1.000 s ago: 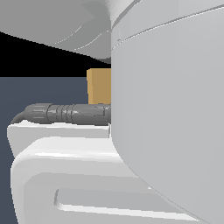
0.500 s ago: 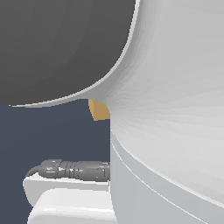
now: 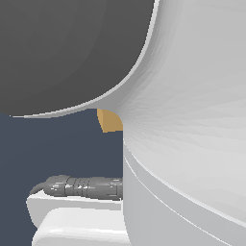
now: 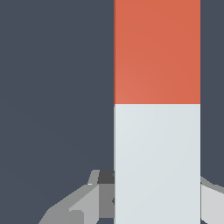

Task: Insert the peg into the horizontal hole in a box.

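The arm's white body [image 3: 192,144] hides most of the box [image 3: 110,121]; the gripper [image 4: 148,197] clamps the peg's [image 4: 156,87] white end.

The robot's arm [image 3: 192,120] is filling most of the exterior view, standing closest to the camera and taking up that view's right and upper part. Behind it, a small corner of the box [image 3: 110,121] is showing near the middle, with the arm covering the rest; the hole is not showing. Lower down, a cable fitting [image 3: 81,186] is sticking out toward the exterior view's left, lying above another arm part. In the wrist view, the peg [image 4: 156,109] is sitting between the two fingers [image 4: 83,203] of the tool [image 4: 153,201], one finger lying on each side, and the peg is running away from the tool.
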`<state>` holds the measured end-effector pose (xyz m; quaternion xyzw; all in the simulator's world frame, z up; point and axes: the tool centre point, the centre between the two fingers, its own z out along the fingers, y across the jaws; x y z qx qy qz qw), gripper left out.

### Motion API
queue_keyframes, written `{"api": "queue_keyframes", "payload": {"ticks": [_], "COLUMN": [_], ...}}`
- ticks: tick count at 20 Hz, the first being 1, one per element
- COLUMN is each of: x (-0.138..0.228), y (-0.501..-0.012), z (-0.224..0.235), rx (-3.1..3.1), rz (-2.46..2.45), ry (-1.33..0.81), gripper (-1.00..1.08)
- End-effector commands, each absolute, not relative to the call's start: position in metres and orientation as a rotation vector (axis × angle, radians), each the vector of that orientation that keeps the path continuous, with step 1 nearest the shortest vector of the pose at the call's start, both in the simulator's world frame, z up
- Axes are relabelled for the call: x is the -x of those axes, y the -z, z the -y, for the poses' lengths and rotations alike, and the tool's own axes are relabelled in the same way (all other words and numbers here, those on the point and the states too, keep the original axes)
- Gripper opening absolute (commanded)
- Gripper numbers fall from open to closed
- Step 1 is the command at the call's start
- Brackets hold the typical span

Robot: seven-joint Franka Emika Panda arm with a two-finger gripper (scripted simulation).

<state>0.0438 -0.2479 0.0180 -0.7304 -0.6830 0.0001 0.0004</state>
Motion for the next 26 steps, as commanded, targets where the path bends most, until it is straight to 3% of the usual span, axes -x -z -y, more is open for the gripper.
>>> {"api": "queue_keyframes", "payload": {"ticks": [1, 11, 26], "x": [-0.044, -0.056, -0.079], "y": [-0.018, -0.031, -0.094], "z": [0.248, 0.204, -0.007], "rx": [2.295, 2.232, 1.922], "rz": [2.146, 2.211, 2.486], "ry": [0.000, -0.001, -0.002], "gripper": [-1.00, -1.00, -1.00]}}
